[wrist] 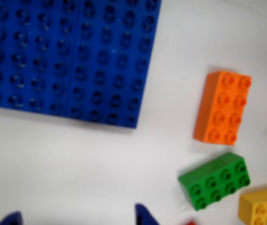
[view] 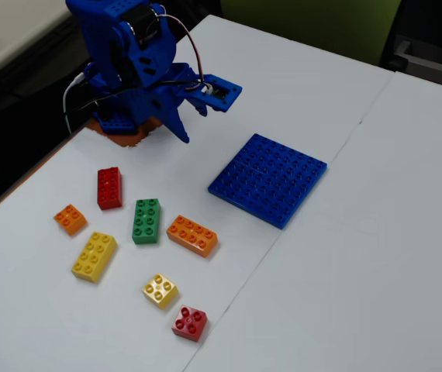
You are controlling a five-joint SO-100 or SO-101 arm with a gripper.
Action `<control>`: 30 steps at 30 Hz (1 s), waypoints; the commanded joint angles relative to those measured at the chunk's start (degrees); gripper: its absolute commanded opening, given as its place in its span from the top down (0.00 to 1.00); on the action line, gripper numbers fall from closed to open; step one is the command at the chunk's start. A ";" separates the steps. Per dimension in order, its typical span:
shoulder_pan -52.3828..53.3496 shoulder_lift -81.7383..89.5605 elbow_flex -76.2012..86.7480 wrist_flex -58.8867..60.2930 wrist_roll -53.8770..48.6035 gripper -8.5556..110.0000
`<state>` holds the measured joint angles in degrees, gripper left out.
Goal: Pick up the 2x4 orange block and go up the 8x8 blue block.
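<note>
The 2x4 orange block [wrist: 222,108] lies flat on the white table, right of centre in the wrist view, and in the fixed view [view: 192,235] it sits just right of a green brick. The 8x8 blue block [wrist: 72,58] lies flat at the upper left of the wrist view and is mid-table in the fixed view [view: 267,178]. My gripper [wrist: 77,219] is open and empty. Only its two blue fingertips [wrist: 145,215] show, at the bottom edge, far apart. In the fixed view the gripper [view: 177,128] hangs above the table near the arm's base, well apart from both blocks.
A green 2x4 brick [view: 146,221], red 2x4 brick [view: 109,187], small orange 2x2 brick [view: 70,219], yellow 2x4 brick [view: 94,256], yellow 2x2 brick [view: 160,291] and red 2x2 brick [view: 189,323] lie scattered on the table's left half. The green brick [wrist: 214,180] lies just left of the orange block.
</note>
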<state>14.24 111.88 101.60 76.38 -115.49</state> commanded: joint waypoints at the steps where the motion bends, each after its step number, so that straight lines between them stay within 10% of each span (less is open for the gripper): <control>1: 3.87 -6.68 -8.00 0.18 -4.48 0.68; 30: 17.49 -45.18 -39.55 -10.20 -8.70 0.59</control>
<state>31.46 66.88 65.39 68.47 -124.63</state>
